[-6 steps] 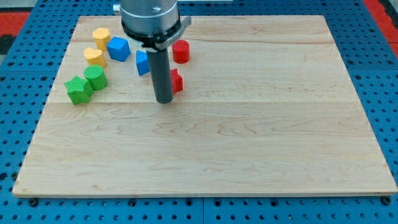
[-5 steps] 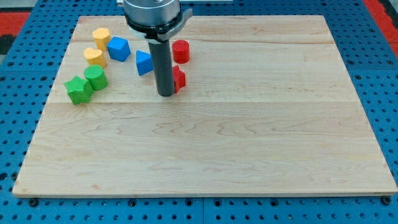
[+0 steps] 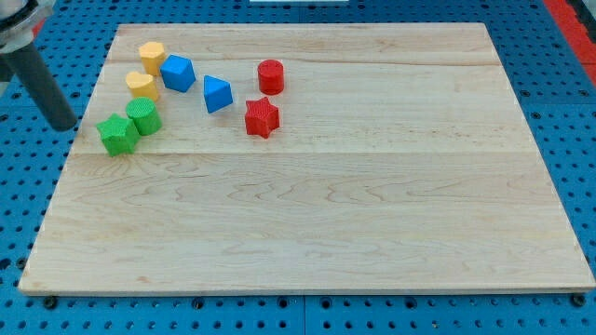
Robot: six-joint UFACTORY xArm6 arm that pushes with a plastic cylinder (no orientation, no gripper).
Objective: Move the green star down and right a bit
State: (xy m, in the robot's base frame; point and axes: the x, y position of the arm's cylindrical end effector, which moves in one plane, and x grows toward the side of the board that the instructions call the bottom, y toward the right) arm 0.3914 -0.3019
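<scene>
Green star (image 3: 116, 135) touches the green cylinder (image 3: 143, 117) near the board's (image 3: 326, 233) left edge, my tip (image 3: 63, 125) lying just left, off-board; the arm carries no claw.

A pale wooden board (image 3: 372, 214) lies on a blue perforated table (image 3: 559, 121) under even light.

My table (image 3: 354, 214) is pale wood with visible grain and a smooth, faintly satin sheen. It rests on blue perforated board (image 3: 559, 112), matt. The green star (image 3: 117, 135) shows ribbed faces, like matt plastic. My rod (image 3: 47, 88) looks dark and matt, its tip (image 3: 63, 125) likewise.
</scene>
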